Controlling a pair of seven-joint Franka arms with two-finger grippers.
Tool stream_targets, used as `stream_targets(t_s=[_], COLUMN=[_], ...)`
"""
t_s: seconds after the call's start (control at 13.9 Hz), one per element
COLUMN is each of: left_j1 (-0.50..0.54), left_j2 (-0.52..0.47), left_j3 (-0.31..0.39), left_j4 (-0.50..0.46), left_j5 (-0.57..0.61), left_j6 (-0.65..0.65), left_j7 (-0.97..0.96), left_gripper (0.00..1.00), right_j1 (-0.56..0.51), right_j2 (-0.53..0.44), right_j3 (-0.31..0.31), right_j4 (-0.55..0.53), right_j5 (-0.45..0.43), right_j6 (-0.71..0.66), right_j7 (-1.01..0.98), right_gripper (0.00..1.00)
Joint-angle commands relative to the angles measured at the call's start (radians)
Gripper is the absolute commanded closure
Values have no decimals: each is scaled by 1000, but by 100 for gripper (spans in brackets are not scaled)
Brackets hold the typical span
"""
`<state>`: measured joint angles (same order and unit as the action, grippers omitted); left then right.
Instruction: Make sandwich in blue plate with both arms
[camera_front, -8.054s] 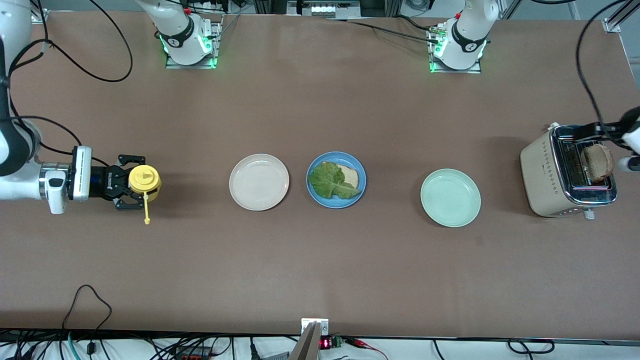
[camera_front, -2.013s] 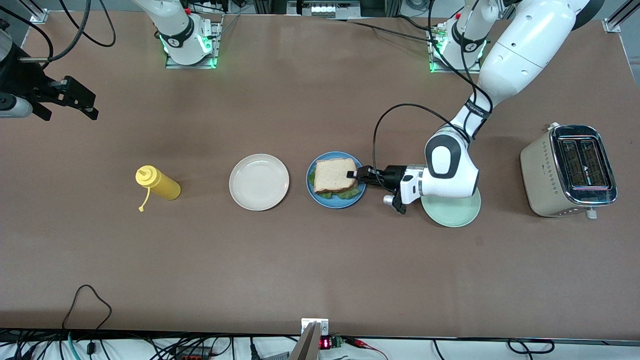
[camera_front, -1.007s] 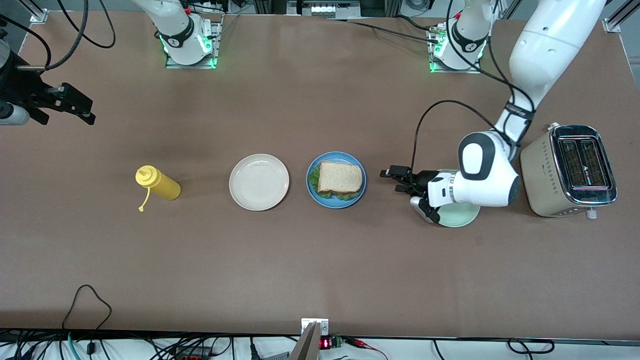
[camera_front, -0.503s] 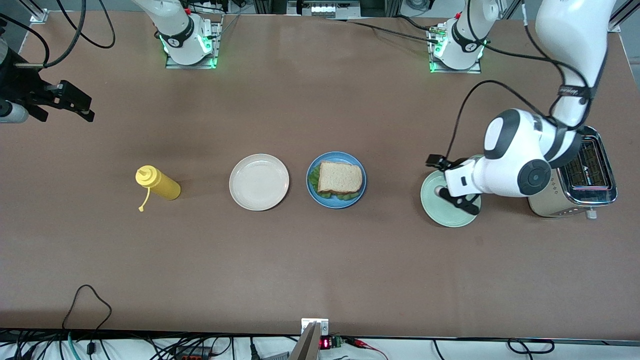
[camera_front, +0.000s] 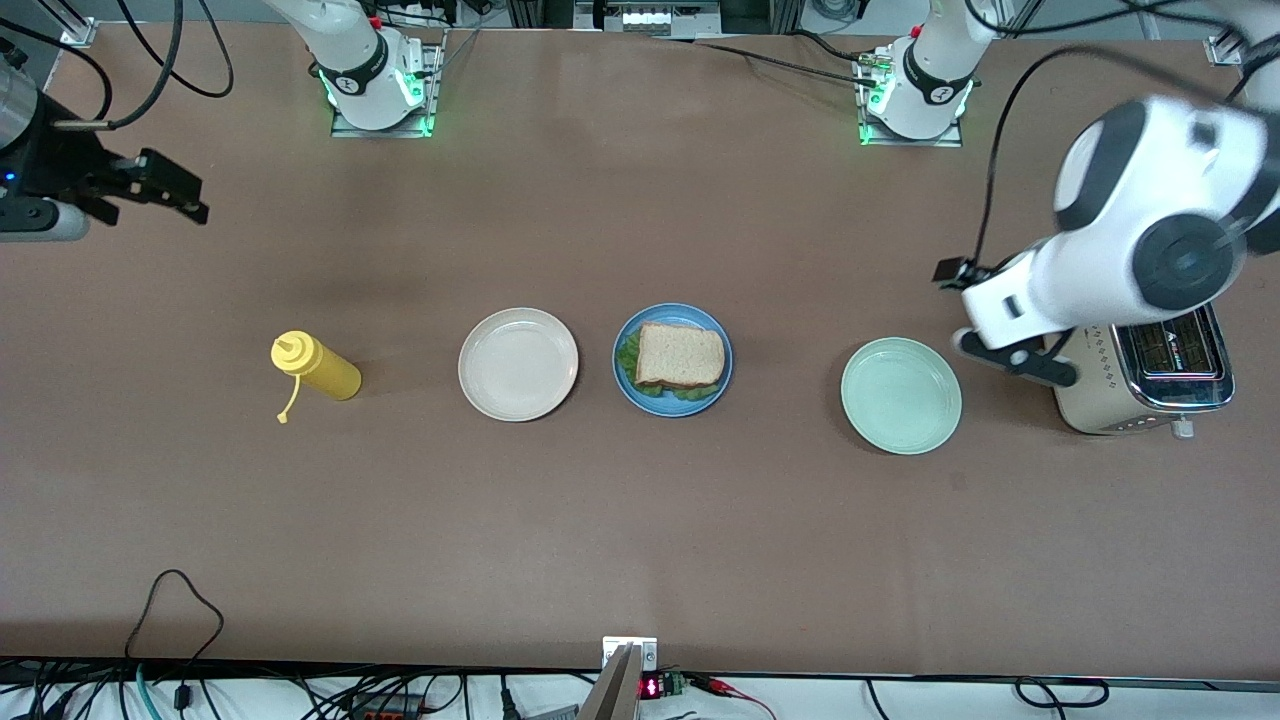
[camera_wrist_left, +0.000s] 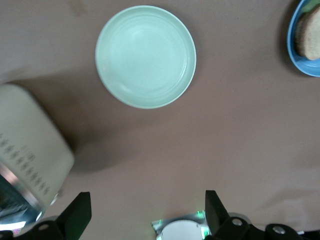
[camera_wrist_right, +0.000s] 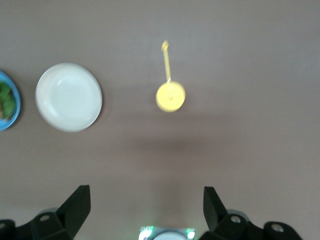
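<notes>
Since a second ago the left arm has swung up and away from the mint plate toward the toaster, while the right arm has barely shifted.

At the right arm's end of the table, the right arm reaches in from the edge of the front view, wrist pointing almost straight down, its pincer (camera_front: 170, 190) released with the black fingers (camera_wrist_right: 75, 207) spread wide and holding nothing. It waits over bare table. Its wrist camera looks straight down on the yellow squeeze bottle (camera_wrist_right: 170, 96), seen as a round cap with a thin strap trailing off; in the front view the same bottle (camera_front: 316, 367) shows its smooth plastic body tilted.

Next along the row comes the cream plate (camera_front: 518, 363), round, shallow and matte. Just beside it sits the blue plate (camera_front: 627, 340), with the sandwich (camera_front: 680, 356) on it: a squarish, porous toast slice on top and crinkled green lettuce poking out beneath (the lower slice is hidden).

Toward the left arm's end lies the mint plate (camera_front: 901, 395), glossy, with faint rings that the left wrist view picks up (camera_wrist_left: 145, 56). The left arm bends sharply, its bulky white wrist over the toaster (camera_front: 1110, 405), a cream box with a chrome top. Its pincer (camera_wrist_left: 145, 212) is released, fingers wide apart and empty; in the front view only its tip shows.
</notes>
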<state>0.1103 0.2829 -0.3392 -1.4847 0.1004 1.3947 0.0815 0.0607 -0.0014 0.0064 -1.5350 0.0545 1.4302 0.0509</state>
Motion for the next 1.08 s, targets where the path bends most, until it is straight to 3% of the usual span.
stream_targets(t_s=[0.0,0.14,0.29,0.36,0.58,1.01], left_j1=[-23,-90,-135,-136,-161,-149], left_j2=[-42,-99,-180,-217,-299,-315], left_j3=[34,179,284,295,324,310], left_j4=[86,66,-47,-113,-227,-233], left_j5=[24,-25,-74,-77,-111,-110], left_j6=[-66,25,152,215,320,262], left_j7=[-28,-61,-109,-111,-111,-106], left_gripper=[0,0,0,0,0,0], right_j1=[-19,-7,-15,-16,-4,42], right_j2=[-26,-26,24,94,113,156], right_j3=[-37,-26,-17,-17,-16,-11], right_j4=[122,188,170,179,230,220], right_j5=[131,121,61,62,32,-30], right_j6=[-112,-122,-93,-88,-13,-8], right_j7=[15,40,26,30,26,30], right_gripper=[0,0,0,0,0,0])
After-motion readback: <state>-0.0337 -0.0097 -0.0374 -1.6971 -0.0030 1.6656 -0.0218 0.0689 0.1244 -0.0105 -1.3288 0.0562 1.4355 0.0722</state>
